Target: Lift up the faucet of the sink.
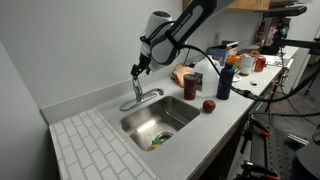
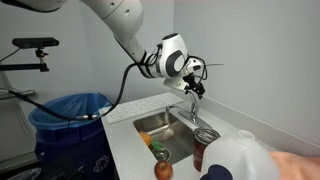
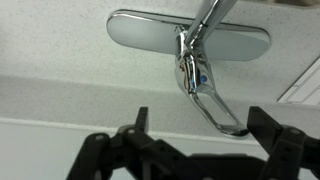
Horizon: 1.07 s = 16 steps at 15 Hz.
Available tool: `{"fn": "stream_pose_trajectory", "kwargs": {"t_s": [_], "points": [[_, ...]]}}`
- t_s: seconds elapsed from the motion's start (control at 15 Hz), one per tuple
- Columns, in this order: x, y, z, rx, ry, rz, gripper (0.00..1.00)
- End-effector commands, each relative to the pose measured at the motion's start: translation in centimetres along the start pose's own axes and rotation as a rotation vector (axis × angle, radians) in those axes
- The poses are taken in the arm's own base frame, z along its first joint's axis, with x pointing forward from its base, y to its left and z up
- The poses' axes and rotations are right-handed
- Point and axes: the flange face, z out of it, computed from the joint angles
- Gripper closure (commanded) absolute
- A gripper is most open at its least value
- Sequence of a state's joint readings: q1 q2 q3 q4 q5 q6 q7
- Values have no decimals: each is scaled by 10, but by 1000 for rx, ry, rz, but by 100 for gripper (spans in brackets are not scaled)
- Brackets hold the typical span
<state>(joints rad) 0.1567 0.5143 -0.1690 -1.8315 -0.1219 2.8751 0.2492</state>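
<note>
Your white bench (image 1: 218,125) carries the sink (image 1: 172,110), sunk lengthwise along its back edge. The faucet (image 1: 141,98) stands at that back edge behind the basin, its spout's long axis pointing forward over the sink and its thin lever (image 3: 208,15) angled upward. Your gripper (image 3: 200,118) hangs just above the faucet, fingers spread apart, holding nothing.

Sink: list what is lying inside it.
Inside the sink, small green and orange items lie at one end, too small to identify. Elsewhere bare steel shows. The near rim hides some of the floor.
</note>
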Motion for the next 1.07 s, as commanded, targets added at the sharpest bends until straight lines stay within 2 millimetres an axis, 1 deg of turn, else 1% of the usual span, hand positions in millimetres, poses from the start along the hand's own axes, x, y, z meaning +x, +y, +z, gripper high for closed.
{"fn": "stream_pose_trajectory", "kwargs": {"t_s": [0.0,0.47,0.6,0.73,0.87,1.0], "points": [[20,6,-4,-36,81,18,0],[23,6,-10,-76,101,39,0],[21,4,-12,-85,86,49,0],[14,1,-21,-81,35,76,0],[10,5,-29,-82,-9,105,0],[4,9,-41,-86,-74,139,0]]}}
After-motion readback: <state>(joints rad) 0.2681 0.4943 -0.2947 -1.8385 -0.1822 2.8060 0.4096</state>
